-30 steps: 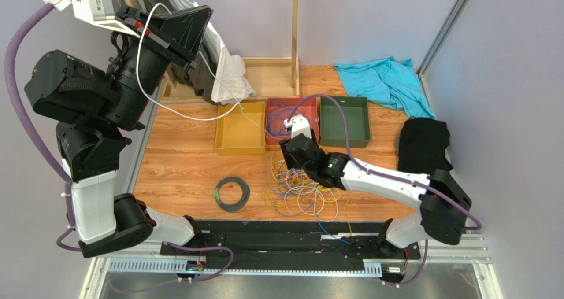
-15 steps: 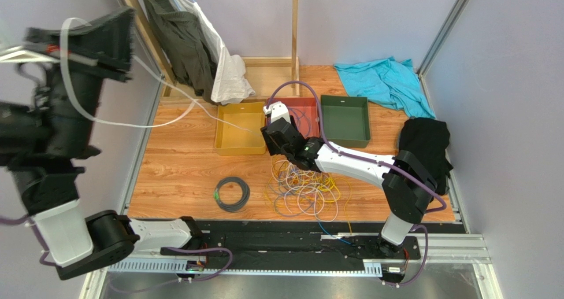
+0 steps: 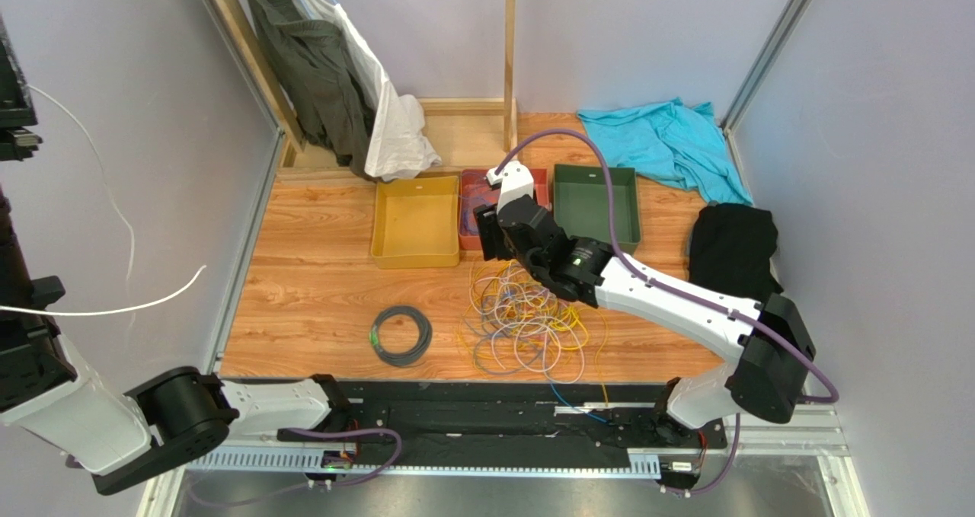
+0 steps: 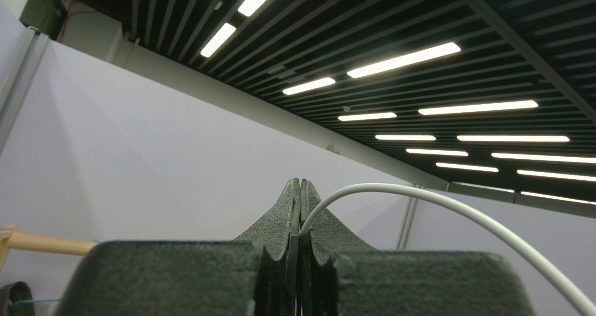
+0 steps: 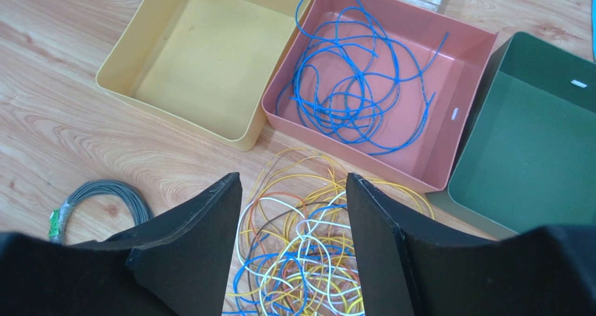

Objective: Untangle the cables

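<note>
And the white cable [image 3: 115, 307] is out! A second ago it still ran from the raised left arm down toward the red tray [image 5: 467, 99]. Since then the arm has swung hard away, out past the table edge on the yellow-tray side of the red tray. The line now hangs in open air over there, well apart from the red tray, and its loose end looks clear of everything. The wrist view shows the left gripper [image 4: 301, 190] pointing up at the ceiling lights, fingers clenched tight on that white cable, which arcs out from between them. The right gripper [image 5: 292, 183] shuffled toward the yellow tray [image 5: 203, 58] half a second ago. It is now back just in front of the red tray, jaws spread wide and holding nothing, hovering over the tangle [image 3: 529, 329]. A blue cable [image 5: 350, 85] already lies loose inside the red tray, while the yellow tray and the green tray [image 5: 531, 148] on either side of it sit bare. So that looks like a second strand won, and it needs a home, most likely one of those bare trays. Plenty of work remains: yellow, orange, blue and pale loops are heaped in front of the red tray, and the grey coil [image 3: 401, 334] sits bundled further out on the yellow-tray side.
</note>
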Controlling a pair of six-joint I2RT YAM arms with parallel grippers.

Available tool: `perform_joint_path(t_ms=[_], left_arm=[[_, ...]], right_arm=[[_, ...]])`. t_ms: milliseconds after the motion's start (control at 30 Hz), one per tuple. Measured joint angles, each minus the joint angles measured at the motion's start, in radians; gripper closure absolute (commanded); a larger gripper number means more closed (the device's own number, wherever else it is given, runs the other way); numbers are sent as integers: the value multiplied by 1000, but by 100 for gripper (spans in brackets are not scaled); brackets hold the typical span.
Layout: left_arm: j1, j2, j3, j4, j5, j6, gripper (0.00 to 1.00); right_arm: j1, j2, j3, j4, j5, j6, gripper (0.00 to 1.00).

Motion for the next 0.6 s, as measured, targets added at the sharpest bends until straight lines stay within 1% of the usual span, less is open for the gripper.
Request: perform_joint_path(t_ms=[233,433,600], left_arm=[[0,7,-104,-2,-4,11,100],[0,56,-120,-31,-4,13,100],[0,71,-122,-38,-3,13,100]], right_arm=[[3,-74,-49,-81,-41,42,41],[28,-183,-121,-124,-109,76,41],[34,-279,-179,-154,-124,98,41]])
